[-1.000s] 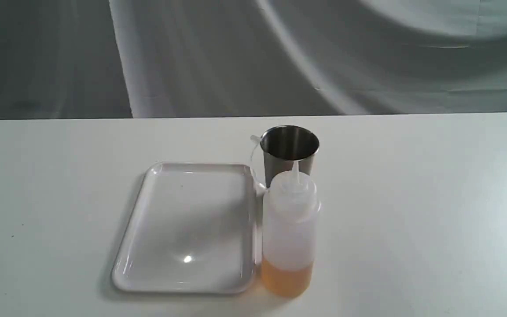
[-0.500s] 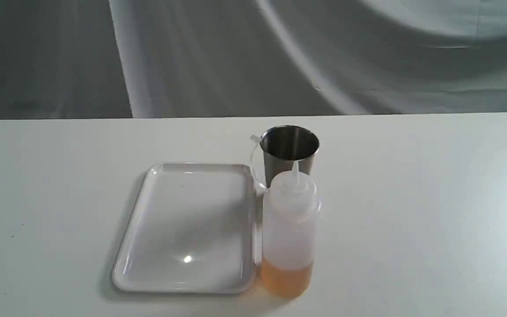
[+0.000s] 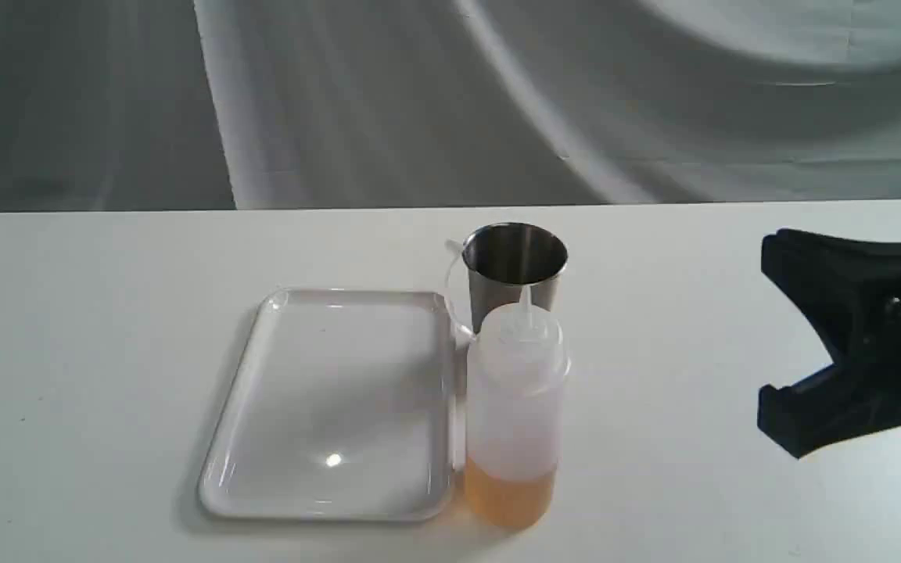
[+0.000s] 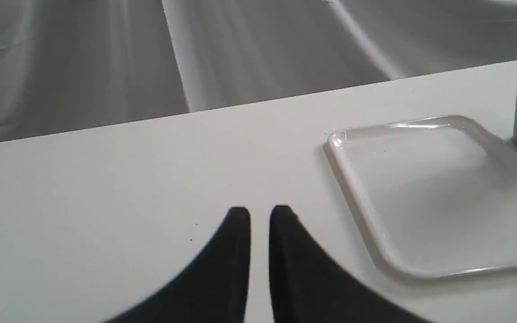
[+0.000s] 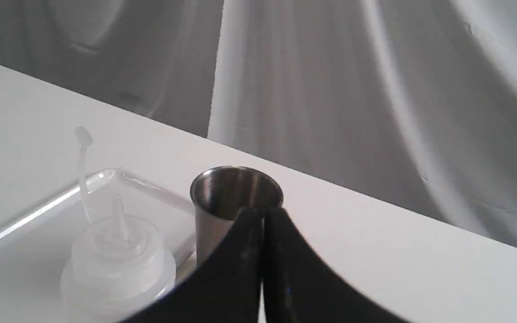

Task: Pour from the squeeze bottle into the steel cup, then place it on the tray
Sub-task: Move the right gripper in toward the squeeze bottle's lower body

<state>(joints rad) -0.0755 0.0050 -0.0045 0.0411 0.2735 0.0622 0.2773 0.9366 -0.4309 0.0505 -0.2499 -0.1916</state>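
Note:
The squeeze bottle (image 3: 515, 407) stands upright on the table with amber liquid at its bottom, close against the right side of the white tray (image 3: 333, 391). Its cap strap sticks up to the left. Just behind the bottle stands the steel cup (image 3: 515, 262), upright and dark inside. In the right wrist view my right gripper (image 5: 263, 213) is shut and holds nothing, apart from the cup (image 5: 236, 193) and bottle (image 5: 117, 255). My left gripper (image 4: 260, 211) hovers over bare table beside the tray (image 4: 429, 193), its fingers almost together and holding nothing.
The black body of the right arm (image 3: 881, 328) juts in at the exterior view's right edge, well right of the bottle. The white table (image 3: 106, 313) ends at a far edge before a grey draped cloth (image 3: 419, 102).
The right arm has come into the exterior view from the right edge and moved left toward the bottle. Bottle, cup and tray have not moved.

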